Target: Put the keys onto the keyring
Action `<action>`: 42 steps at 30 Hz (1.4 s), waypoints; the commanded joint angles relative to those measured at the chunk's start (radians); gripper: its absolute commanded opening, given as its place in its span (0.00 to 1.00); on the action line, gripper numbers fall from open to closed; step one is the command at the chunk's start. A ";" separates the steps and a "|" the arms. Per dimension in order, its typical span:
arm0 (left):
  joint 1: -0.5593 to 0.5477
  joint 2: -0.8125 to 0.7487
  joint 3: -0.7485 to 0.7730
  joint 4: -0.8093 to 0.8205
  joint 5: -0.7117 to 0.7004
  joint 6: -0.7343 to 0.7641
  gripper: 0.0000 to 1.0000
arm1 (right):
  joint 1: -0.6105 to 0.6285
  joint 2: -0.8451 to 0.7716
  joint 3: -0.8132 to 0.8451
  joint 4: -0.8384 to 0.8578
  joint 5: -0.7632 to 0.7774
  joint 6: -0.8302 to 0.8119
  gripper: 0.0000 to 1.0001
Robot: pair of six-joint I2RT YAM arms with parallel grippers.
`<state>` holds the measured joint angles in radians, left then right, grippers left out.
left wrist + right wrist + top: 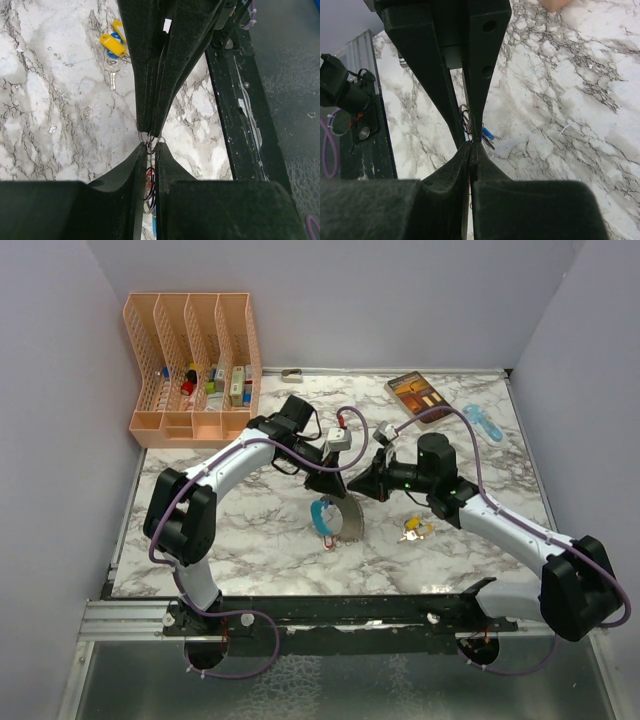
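I see keyring (333, 516) at frame ctr, ring pinched in narrow L gripper (151, 149). R gripper (471, 145) closed tight, tip-to-tip w/ L; can't tell if it nips ring. Loose keys (413, 530) on surface (250, 540) just right of keyring, nearer R arm (500, 520).

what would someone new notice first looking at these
The black left claw and right claw meet tip to tip at mid-table, both closed at the thin metal keyring bunch with its light-blue curved piece and fanned grey pieces. Just right of it, loose keys with yellow plastic tags lie on the white marble tabletop. A peach slotted plastic organiser stands at the back-left corner.
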<state>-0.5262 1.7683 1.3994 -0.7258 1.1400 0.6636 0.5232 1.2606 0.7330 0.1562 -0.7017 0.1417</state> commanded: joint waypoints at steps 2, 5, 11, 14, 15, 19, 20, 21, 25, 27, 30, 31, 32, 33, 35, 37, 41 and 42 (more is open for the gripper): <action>-0.008 0.011 0.001 0.003 0.023 0.001 0.00 | -0.002 -0.065 -0.022 -0.006 0.018 0.010 0.01; -0.008 0.011 0.001 0.003 0.023 -0.001 0.00 | -0.002 -0.086 -0.040 -0.008 0.026 0.017 0.01; -0.008 0.011 0.001 -0.006 0.029 0.011 0.00 | -0.002 -0.109 -0.059 -0.017 0.042 0.024 0.01; -0.007 0.007 0.001 -0.018 0.042 0.028 0.00 | -0.002 -0.098 -0.057 -0.014 0.042 0.025 0.13; -0.008 0.006 0.002 -0.018 0.040 0.027 0.00 | -0.002 -0.091 -0.053 -0.012 0.035 0.023 0.16; -0.008 0.008 0.004 -0.020 0.038 0.025 0.00 | -0.002 -0.063 -0.035 -0.004 0.016 0.017 0.21; -0.008 0.008 0.005 -0.019 0.038 0.024 0.00 | -0.002 -0.055 -0.033 0.000 0.014 0.015 0.21; -0.008 0.009 0.006 -0.019 0.038 0.024 0.00 | -0.002 -0.048 -0.028 0.002 0.011 0.013 0.21; -0.008 0.011 0.006 -0.019 0.038 0.022 0.00 | -0.002 -0.019 -0.016 0.014 -0.016 0.008 0.21; -0.008 0.010 0.006 -0.020 0.037 0.023 0.00 | -0.002 -0.009 -0.010 0.016 -0.025 0.007 0.20; -0.008 0.011 0.006 -0.019 0.037 0.022 0.00 | -0.002 -0.004 -0.008 0.025 -0.027 0.009 0.18; -0.008 0.011 0.005 -0.018 0.037 0.022 0.00 | -0.002 -0.003 -0.006 0.026 -0.023 0.011 0.18; -0.008 0.012 0.004 -0.019 0.036 0.021 0.00 | -0.002 -0.004 -0.005 0.028 -0.020 0.013 0.18; -0.008 0.012 0.004 -0.018 0.034 0.021 0.00 | -0.002 -0.003 -0.002 0.027 -0.021 0.013 0.18; -0.008 0.012 0.003 -0.017 0.033 0.022 0.00 | -0.002 0.000 0.003 0.026 -0.020 0.013 0.18; -0.008 0.013 0.003 -0.018 0.033 0.022 0.00 | -0.002 0.003 0.009 0.026 -0.021 0.013 0.18; -0.008 0.013 0.004 -0.018 0.033 0.021 0.00 | -0.002 0.019 0.016 0.027 -0.027 0.010 0.13; -0.008 0.013 0.004 -0.018 0.033 0.021 0.00 | -0.002 0.024 0.018 0.026 -0.031 0.010 0.10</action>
<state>-0.5308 1.7718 1.3994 -0.7338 1.1416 0.6662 0.5232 1.2606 0.7193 0.1593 -0.7048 0.1596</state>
